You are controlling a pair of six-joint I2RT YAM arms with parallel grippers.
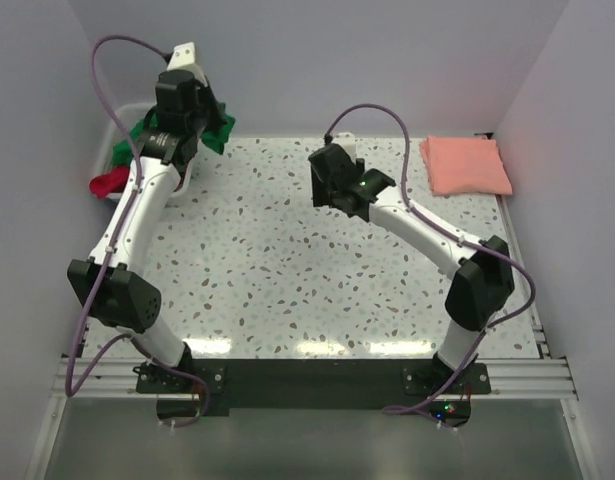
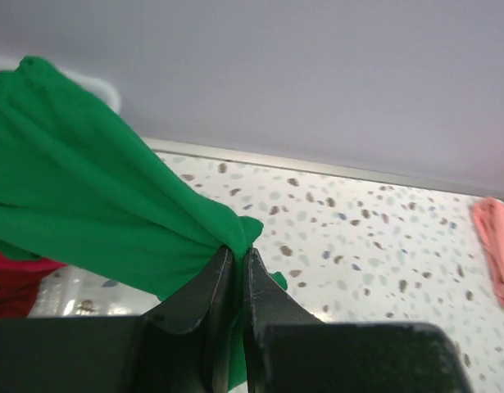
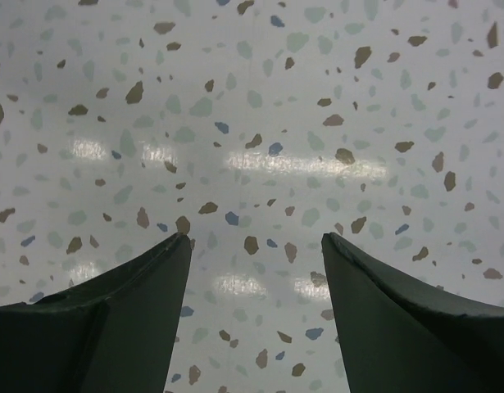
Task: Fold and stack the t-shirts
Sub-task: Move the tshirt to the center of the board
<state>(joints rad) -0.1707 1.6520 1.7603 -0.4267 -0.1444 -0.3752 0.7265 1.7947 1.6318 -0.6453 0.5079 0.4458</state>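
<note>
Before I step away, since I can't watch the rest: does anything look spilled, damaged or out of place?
Nothing stands out. The green shirt is bunched in the shut left gripper, and the pink shirt lies folded at the far right corner.

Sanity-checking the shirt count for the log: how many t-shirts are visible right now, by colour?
green t-shirt: 1
red t-shirt: 1
salmon-pink t-shirt: 1
Total: 3
</note>
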